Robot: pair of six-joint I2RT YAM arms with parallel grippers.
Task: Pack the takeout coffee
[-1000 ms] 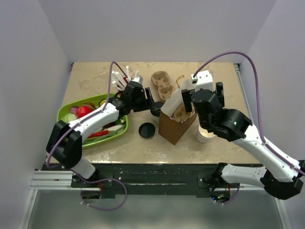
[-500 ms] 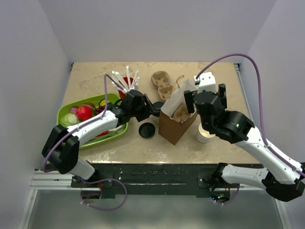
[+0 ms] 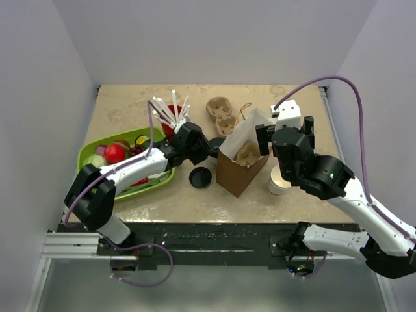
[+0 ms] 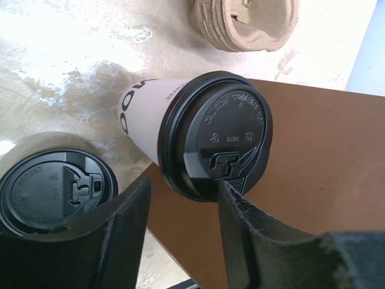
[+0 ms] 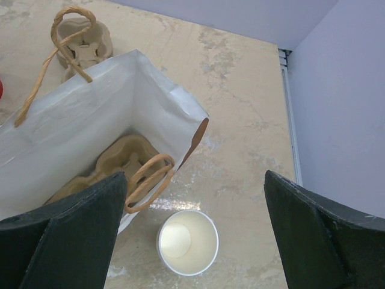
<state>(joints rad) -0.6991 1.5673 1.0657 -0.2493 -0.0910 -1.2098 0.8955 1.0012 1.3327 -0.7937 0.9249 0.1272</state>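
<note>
Left gripper (image 4: 185,188): jaws part-way apart, nothing held. The tips flank the near rim of the takeout coffee (image 4: 210,135). One finger looks to brush the lid, the other stands clear of it. Right gripper (image 5: 195,180): jaws wide, empty, hanging just to the right of the brown paper bag (image 5: 90,114).

Coffee location: on the table, hard against the bag's outer wall. The loose black lid (image 4: 57,189) lies just beside it on the other side.

Risks, as a judgement:
- If you close at this height you pinch only the lid rim. The lid may pop off, or the cup may pivot out of the grip.
- Pushing forward shoves the cup into the bag wall and could shift or fold the bag.
- Watch the twine handles at the mouth on the lift-over.
- The pulp carrier (image 5: 120,159) inside takes up floor space.

Orientation: lid up, facing the left wrist camera, sip tab on the gripper side. Long axis near vertical. Whether it leans, I cannot tell.
</note>
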